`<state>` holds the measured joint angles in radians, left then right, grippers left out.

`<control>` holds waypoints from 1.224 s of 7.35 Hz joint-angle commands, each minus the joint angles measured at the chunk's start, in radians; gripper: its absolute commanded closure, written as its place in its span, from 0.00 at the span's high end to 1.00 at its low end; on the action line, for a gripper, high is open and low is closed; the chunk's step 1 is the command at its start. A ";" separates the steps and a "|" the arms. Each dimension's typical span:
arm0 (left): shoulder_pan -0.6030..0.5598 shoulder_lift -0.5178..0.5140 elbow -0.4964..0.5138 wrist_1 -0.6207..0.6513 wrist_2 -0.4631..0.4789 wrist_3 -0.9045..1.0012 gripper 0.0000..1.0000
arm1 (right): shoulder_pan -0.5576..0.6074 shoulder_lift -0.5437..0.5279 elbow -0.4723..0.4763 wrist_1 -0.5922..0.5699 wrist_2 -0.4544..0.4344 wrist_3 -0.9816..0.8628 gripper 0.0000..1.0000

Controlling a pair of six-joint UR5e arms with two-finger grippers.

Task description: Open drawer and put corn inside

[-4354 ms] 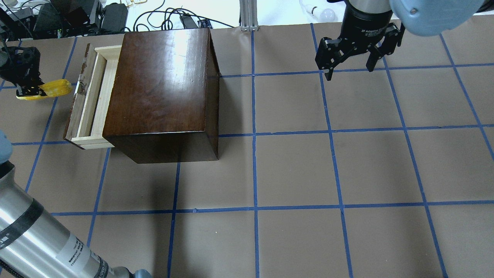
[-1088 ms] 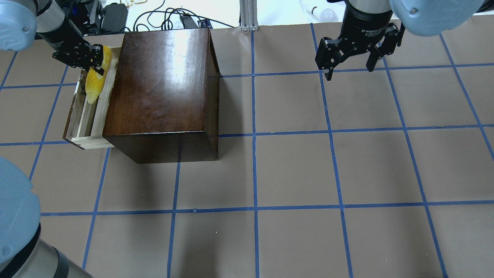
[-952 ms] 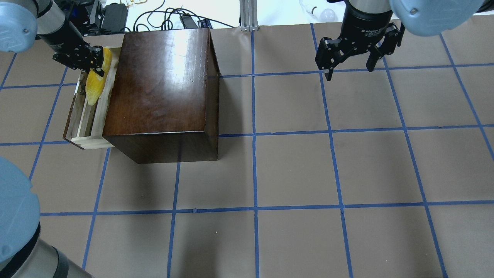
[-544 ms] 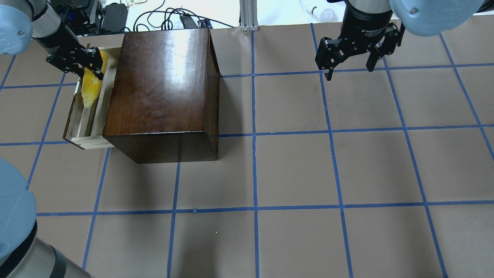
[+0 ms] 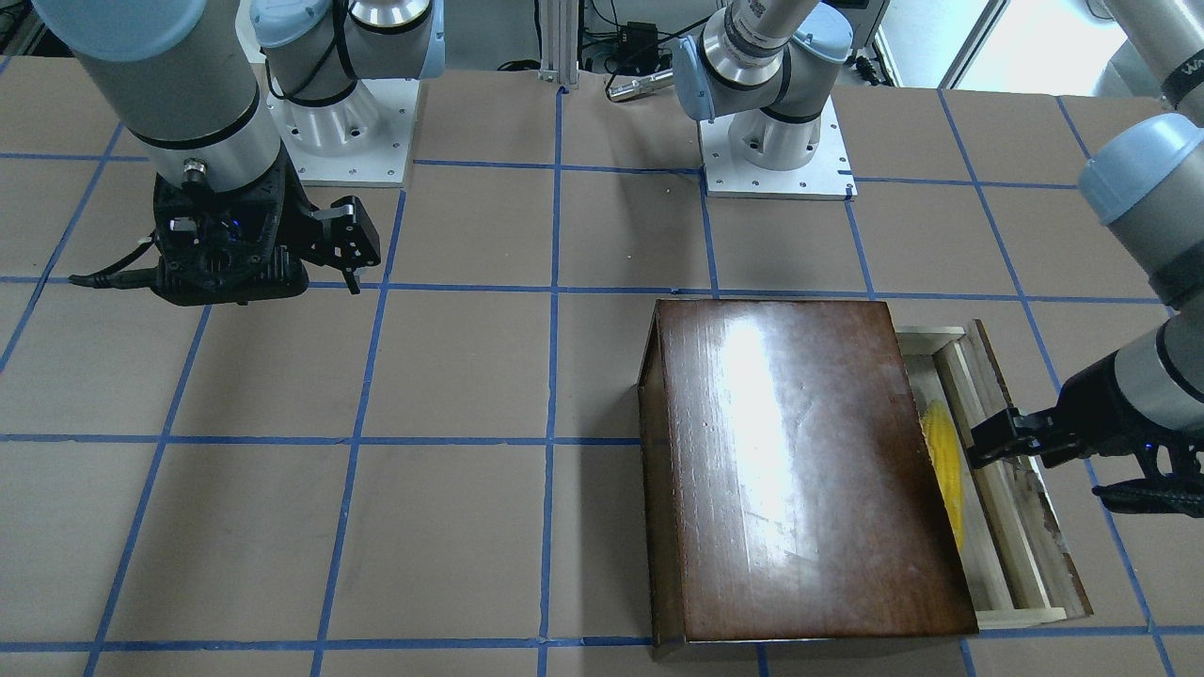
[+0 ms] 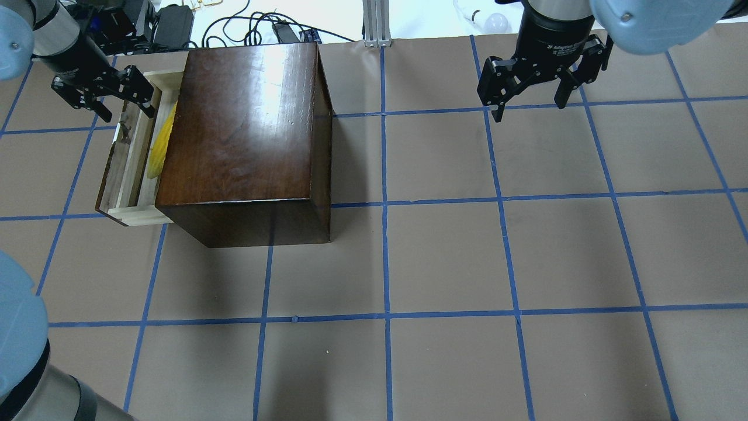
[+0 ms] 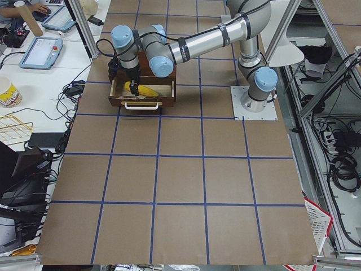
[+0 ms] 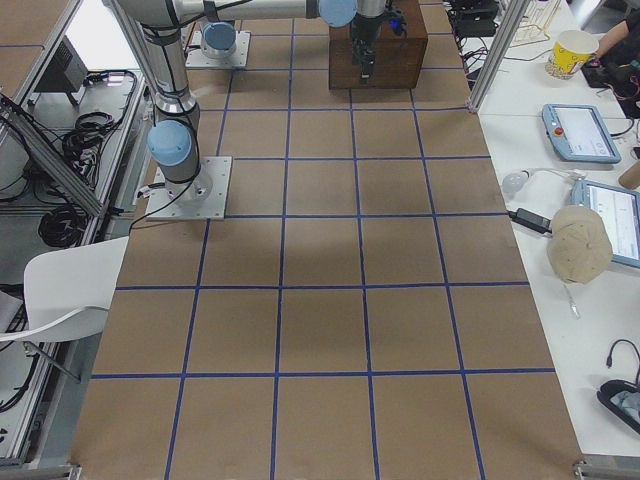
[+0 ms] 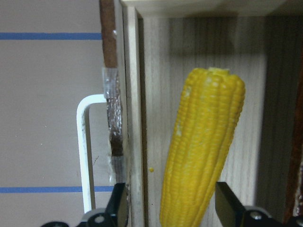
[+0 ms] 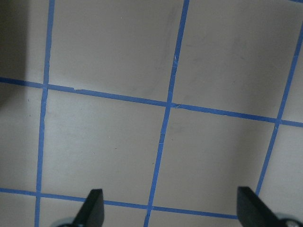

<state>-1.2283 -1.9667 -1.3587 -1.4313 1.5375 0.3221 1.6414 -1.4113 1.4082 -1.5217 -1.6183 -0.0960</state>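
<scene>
Corn [image 6: 159,140] released: now lying flat in drawer [image 6: 120,166], upper left of frame, partly under box [image 6: 239,128]. L gripper [image 6: 111,104] has let go, fingers wide astride it. R gripper [image 6: 530,108] wide, empty, upper right. Placement looks done.

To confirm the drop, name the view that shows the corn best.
Left wrist-mounted: the corn shows close up, lying on the drawer floor. Overhead and front-facing show a yellow sliver beside the box; exterior left shows it small; exterior right and right wrist show none.
</scene>
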 commanded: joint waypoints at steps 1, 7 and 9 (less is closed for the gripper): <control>0.000 0.025 0.010 -0.037 0.001 0.000 1.00 | 0.000 0.000 0.000 0.000 0.000 -0.001 1.00; -0.239 0.231 -0.039 -0.132 0.015 -0.211 1.00 | 0.000 0.000 0.000 0.000 0.000 0.001 1.00; -0.307 0.288 -0.089 -0.133 0.015 -0.254 1.00 | 0.000 0.000 0.000 0.000 0.000 -0.001 1.00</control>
<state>-1.4897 -1.7165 -1.4147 -1.5630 1.5519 0.1061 1.6414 -1.4113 1.4082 -1.5223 -1.6183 -0.0962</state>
